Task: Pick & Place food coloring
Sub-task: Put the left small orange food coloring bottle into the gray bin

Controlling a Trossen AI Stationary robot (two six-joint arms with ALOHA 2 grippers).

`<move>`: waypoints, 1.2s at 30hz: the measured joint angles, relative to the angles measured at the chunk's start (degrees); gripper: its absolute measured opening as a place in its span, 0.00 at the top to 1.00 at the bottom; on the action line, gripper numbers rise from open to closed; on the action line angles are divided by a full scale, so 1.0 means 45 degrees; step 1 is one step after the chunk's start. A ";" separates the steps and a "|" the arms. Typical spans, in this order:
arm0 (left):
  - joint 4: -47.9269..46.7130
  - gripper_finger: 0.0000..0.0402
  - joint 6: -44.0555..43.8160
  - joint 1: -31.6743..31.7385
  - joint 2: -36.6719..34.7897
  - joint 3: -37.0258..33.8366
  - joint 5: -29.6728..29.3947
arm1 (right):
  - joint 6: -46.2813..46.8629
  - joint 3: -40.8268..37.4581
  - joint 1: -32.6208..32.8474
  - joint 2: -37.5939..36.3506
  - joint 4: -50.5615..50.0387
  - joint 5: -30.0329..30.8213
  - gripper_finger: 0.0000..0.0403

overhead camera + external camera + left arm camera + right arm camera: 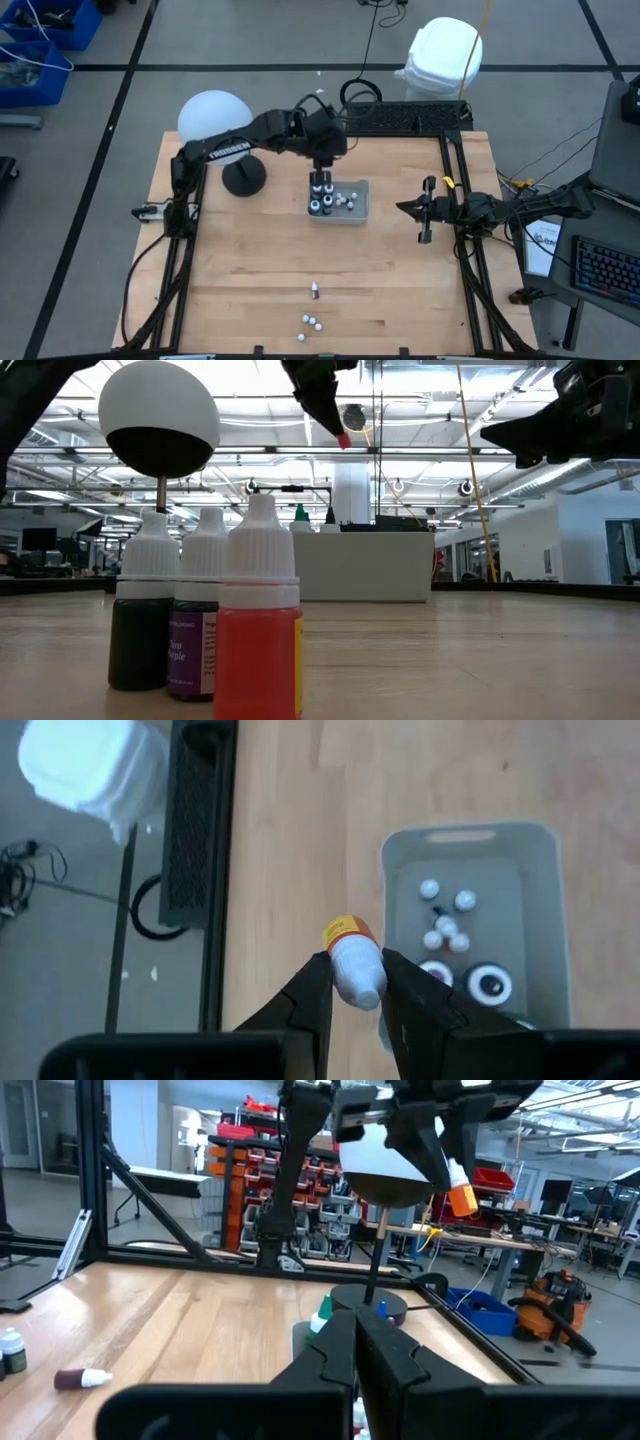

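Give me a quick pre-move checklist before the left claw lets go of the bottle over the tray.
1. Grip: left claw is shut on the orange bottle, cap end between the fingers. Ok.
2. Position: in the left wrist view the bottle hangs beside the grey tray, over its wall rather than its inside. Not ok; shift inward first.
3. Landing room: white-capped vials sit mid-tray, with bare floor toward the far end. Ok.
4. Height above the tray: still well above it.
5. Right claw is shut, parked away from the tray. Ok.
6. Remaining bottles stand near the table's front edge, one lying down. Ok.
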 joint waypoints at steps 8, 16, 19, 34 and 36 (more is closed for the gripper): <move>-0.0352 0.80 -0.0153 0.0170 0.0000 -0.0209 0.0245 | 0.0180 0.0000 0.0000 0.0008 0.0005 -0.0005 1.00; 0.0597 0.80 -0.0329 -0.1111 0.0671 -0.1273 0.0488 | -0.0124 0.0000 0.0000 0.0005 0.0061 -0.0003 1.00; 0.1219 0.80 -0.0261 -0.1537 0.1420 -0.1239 0.0490 | -0.0160 0.0000 0.0000 0.0012 0.0092 -0.0005 1.00; 0.2276 0.80 0.0464 -0.1510 0.3513 -0.1229 0.0212 | -0.0146 0.0000 0.0000 0.0062 -0.0018 -0.0010 1.00; 0.2287 0.80 0.0520 -0.1440 0.3526 -0.1229 0.0178 | -0.0141 0.0000 0.0000 0.0066 -0.0079 -0.0010 1.00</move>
